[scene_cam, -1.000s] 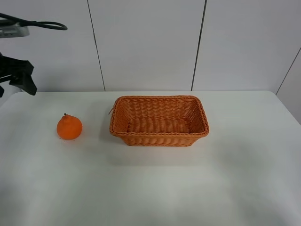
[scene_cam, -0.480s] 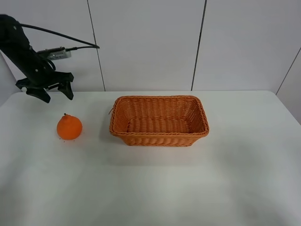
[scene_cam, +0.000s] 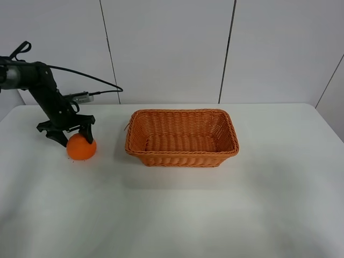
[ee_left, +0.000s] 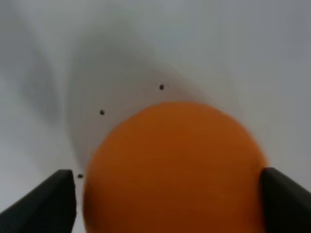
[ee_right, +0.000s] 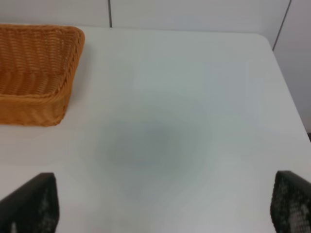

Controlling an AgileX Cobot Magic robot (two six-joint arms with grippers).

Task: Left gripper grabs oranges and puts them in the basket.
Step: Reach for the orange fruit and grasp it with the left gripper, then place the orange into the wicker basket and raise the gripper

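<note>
The orange (scene_cam: pixel 81 148) sits on the white table left of the wicker basket (scene_cam: pixel 181 137). My left gripper (scene_cam: pixel 69 131) is open and down over the orange's top, one finger on each side of it. In the left wrist view the orange (ee_left: pixel 172 167) fills the space between the two dark fingertips (ee_left: pixel 48 204), which stand beside it with a small gap on the left and none on the right. The basket holds nothing. My right gripper (ee_right: pixel 165 206) is open above the bare table, right of the basket (ee_right: pixel 34 73); it does not show in the exterior view.
The white table (scene_cam: pixel 215 204) ends at a white panelled wall at the back. A black cable (scene_cam: pixel 91 80) trails from the left arm. A few dark specks (ee_left: pixel 102 112) lie on the table by the orange.
The left arm came in from the upper left and dropped until its open fingers straddle the orange. The orange has shifted slightly to the right; the basket has not moved.
</note>
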